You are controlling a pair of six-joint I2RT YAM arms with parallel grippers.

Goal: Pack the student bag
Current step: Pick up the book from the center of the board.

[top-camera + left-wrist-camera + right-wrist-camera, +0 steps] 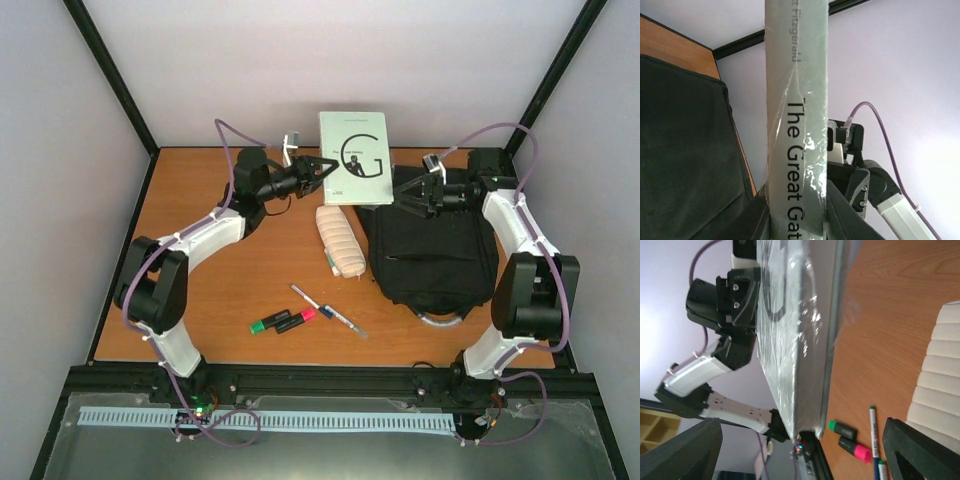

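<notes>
Near the student bag, left gripper pinches the book by its edge; right gripper gapes.

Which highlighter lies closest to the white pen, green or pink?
The pink-capped highlighter: its pink end points at the white pen, nearly touching it. The green-capped highlighter lies on its other side, further from the pen.

top: overhead from near edge, looks down | both wrists: close, facing each other | shared: book

Bright, even light, with glare on the shrink-wrapped book.
</notes>
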